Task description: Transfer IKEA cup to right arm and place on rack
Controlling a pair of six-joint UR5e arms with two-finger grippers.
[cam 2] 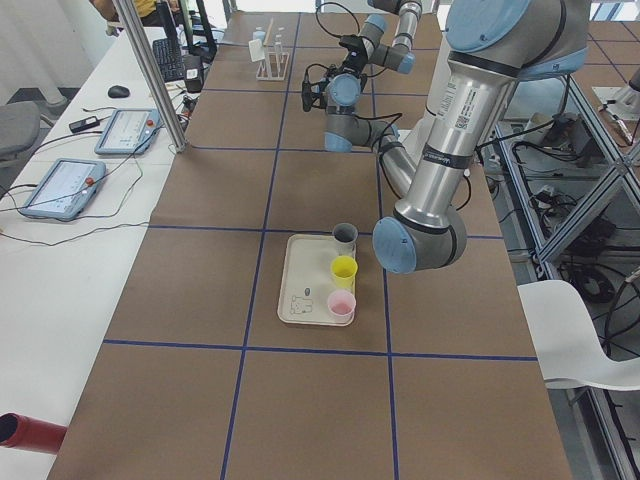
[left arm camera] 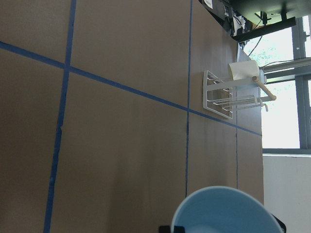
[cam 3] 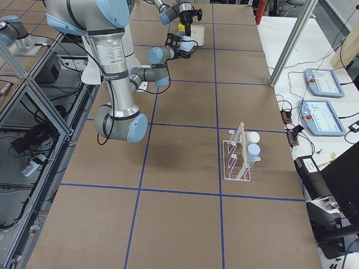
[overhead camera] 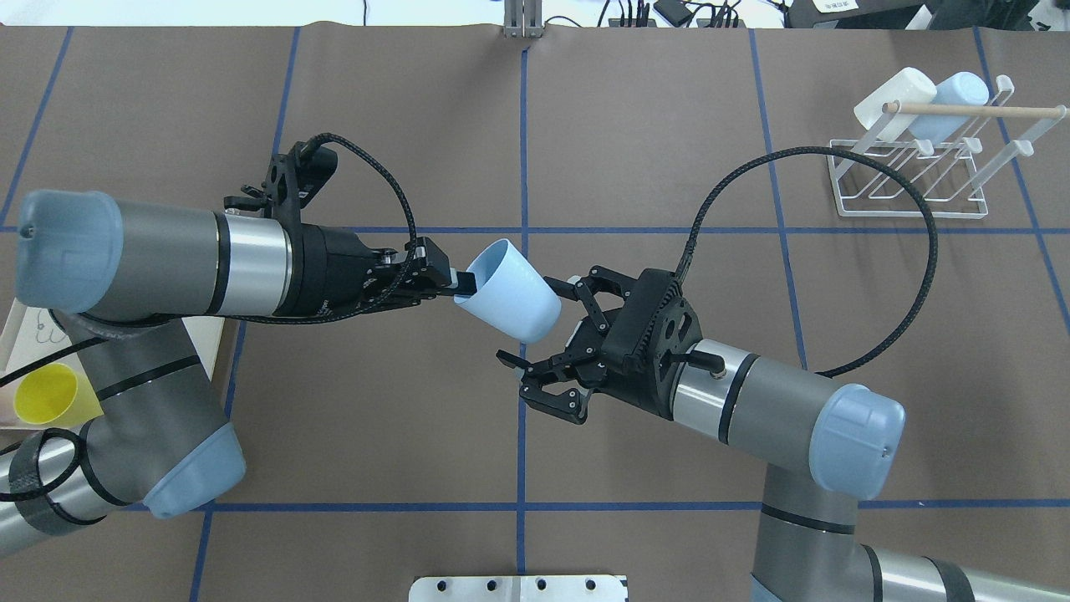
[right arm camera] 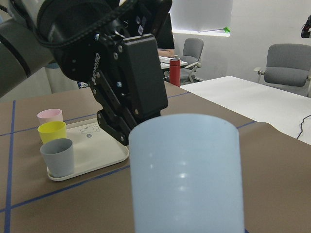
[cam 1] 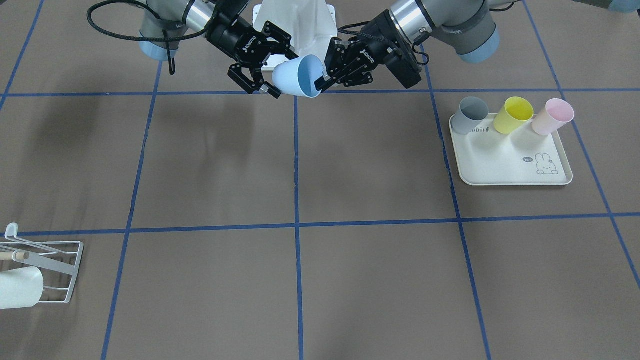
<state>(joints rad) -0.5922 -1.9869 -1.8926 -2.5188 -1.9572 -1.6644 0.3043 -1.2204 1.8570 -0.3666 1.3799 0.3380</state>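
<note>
The IKEA cup [cam 1: 295,77], light blue, hangs on its side in mid-air above the table's robot-side middle. My left gripper [overhead camera: 458,284] is shut on the cup's rim, one finger inside the mouth. The right arm [overhead camera: 752,401], with its long looping cable, reaches in from the other side. Its gripper [overhead camera: 527,322] stands open, jaws spread on either side of the cup's base [overhead camera: 535,318]. In the right wrist view the cup [right arm camera: 187,174] fills the foreground. The white wire rack [overhead camera: 961,109] stands at the far right.
The rack holds a white cup [overhead camera: 894,96] and a light-blue cup [overhead camera: 949,100]. A cream rabbit-print tray [cam 1: 510,165] on my left side carries a grey cup [cam 1: 472,115], a yellow cup [cam 1: 513,115] and a pink cup [cam 1: 552,116]. Blue tape lines grid the brown table.
</note>
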